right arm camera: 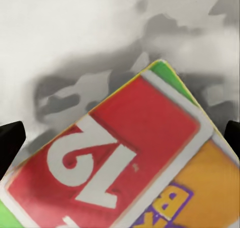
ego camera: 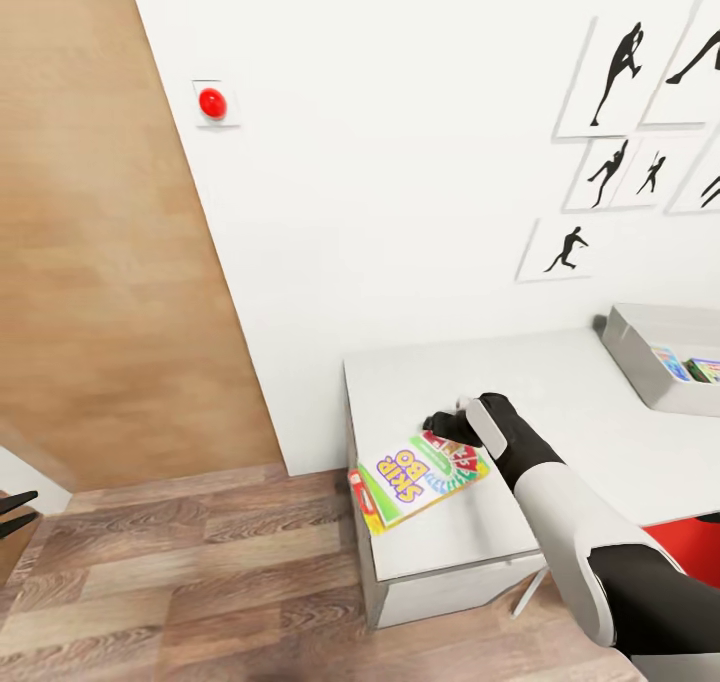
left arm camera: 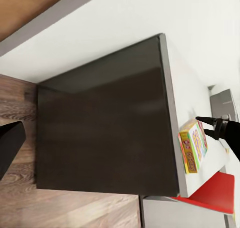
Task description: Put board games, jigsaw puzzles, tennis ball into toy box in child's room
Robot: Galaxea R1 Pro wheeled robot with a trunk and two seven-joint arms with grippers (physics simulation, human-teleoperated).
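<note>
A Skip-Bo board game box (ego camera: 415, 477) lies flat on the front left corner of the white table (ego camera: 560, 382). My right gripper (ego camera: 445, 427) hovers over the box's far end, open, its fingertips spread wide on either side of the lid (right arm camera: 125, 158). From the side, the left wrist view shows the same box (left arm camera: 192, 145) with the right gripper (left arm camera: 210, 127) just above it. The grey toy box (ego camera: 640, 362) stands at the table's right end with colourful boxes inside. My left gripper (ego camera: 12, 512) hangs low at the far left, open and holding nothing.
The table stands against a white wall with a red button (ego camera: 212, 102) and silhouette pictures (ego camera: 600, 172). A red chair (ego camera: 690, 547) is tucked under the table's right side. A wooden panel (ego camera: 90, 212) rises at the left above wood flooring (ego camera: 180, 582).
</note>
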